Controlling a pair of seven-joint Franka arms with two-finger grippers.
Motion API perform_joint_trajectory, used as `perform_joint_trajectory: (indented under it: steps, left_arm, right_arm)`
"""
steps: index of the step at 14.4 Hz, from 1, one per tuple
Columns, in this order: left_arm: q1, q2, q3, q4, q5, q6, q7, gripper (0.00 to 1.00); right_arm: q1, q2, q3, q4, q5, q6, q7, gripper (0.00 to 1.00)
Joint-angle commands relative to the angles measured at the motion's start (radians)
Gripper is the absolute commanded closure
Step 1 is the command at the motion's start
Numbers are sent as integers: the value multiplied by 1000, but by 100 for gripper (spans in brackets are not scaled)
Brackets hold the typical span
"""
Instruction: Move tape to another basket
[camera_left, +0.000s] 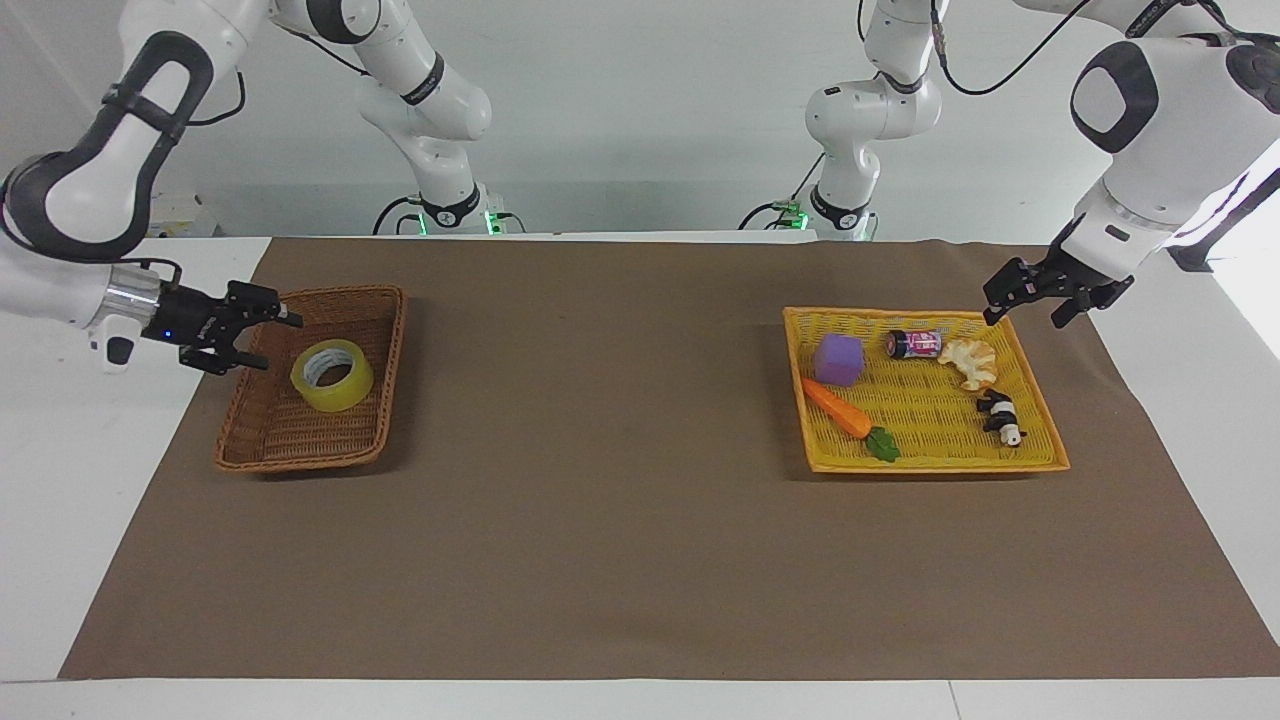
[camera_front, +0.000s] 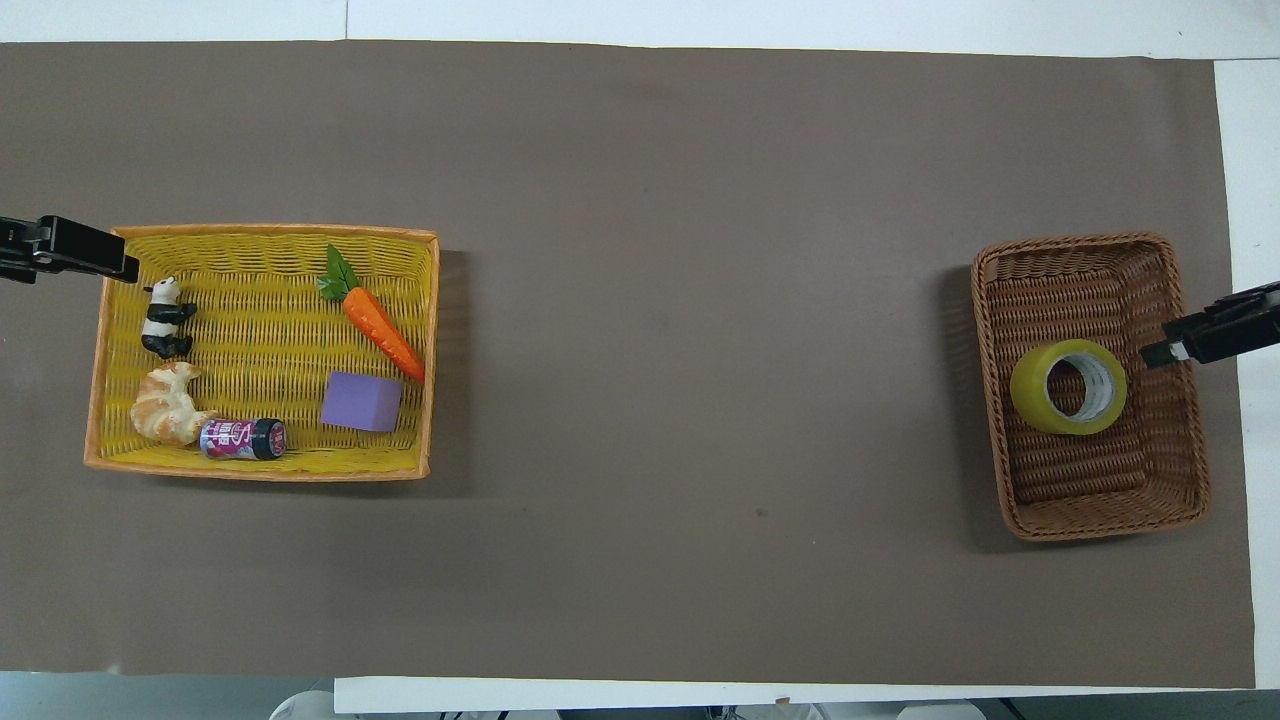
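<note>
The yellow tape roll (camera_left: 332, 374) lies slightly tilted in the brown wicker basket (camera_left: 395, 300) at the right arm's end of the table. It also shows in the overhead view (camera_front: 1068, 386), inside the basket (camera_front: 1080, 240). My right gripper (camera_left: 271, 341) is open and empty, above the basket's outer rim, a short gap from the tape. In the overhead view the right gripper (camera_front: 1165, 345) shows at the frame's edge. My left gripper (camera_left: 1020, 318) hangs open and empty over the corner of the yellow basket (camera_left: 930, 465) by the panda, and also shows in the overhead view (camera_front: 120, 265).
The yellow basket (camera_front: 270, 230) holds a carrot (camera_front: 380, 325), a purple cube (camera_front: 362, 401), a small can (camera_front: 243, 439), a croissant (camera_front: 165, 405) and a panda figure (camera_front: 165, 318). A brown mat (camera_left: 600, 480) covers the table.
</note>
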Motion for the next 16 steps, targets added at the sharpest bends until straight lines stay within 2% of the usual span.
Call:
perform_joint_trajectory:
  steps: [1, 4, 7, 9, 11, 13, 16]
  left_arm:
    - [8, -27, -1, -23, -4, -10, 1, 0]
    - [8, -27, -1, -23, -4, -10, 1, 0]
    - [8, -27, -1, -23, -4, -10, 1, 0]
    - [8, -27, -1, -23, -4, -10, 1, 0]
    - [8, -27, -1, -23, -4, -10, 1, 0]
    - [8, -27, -1, -23, -4, -10, 1, 0]
    - [8, -27, -1, -23, -4, -10, 1, 0]
  right_arm:
    - [81, -102, 4, -18, -98, 24, 157, 0]
    - [184, -174, 5, 5, -236, 54, 375, 0]
    - [218, -210, 9, 5, -295, 43, 588, 0]
    - [218, -237, 13, 9, -322, 54, 654, 0]
    - [238, -233, 22, 68, -391, 43, 687, 0]
    - [227, -230, 38, 71, -399, 57, 687, 0]
    - [227, -239, 68, 70, -414, 8, 687, 0]
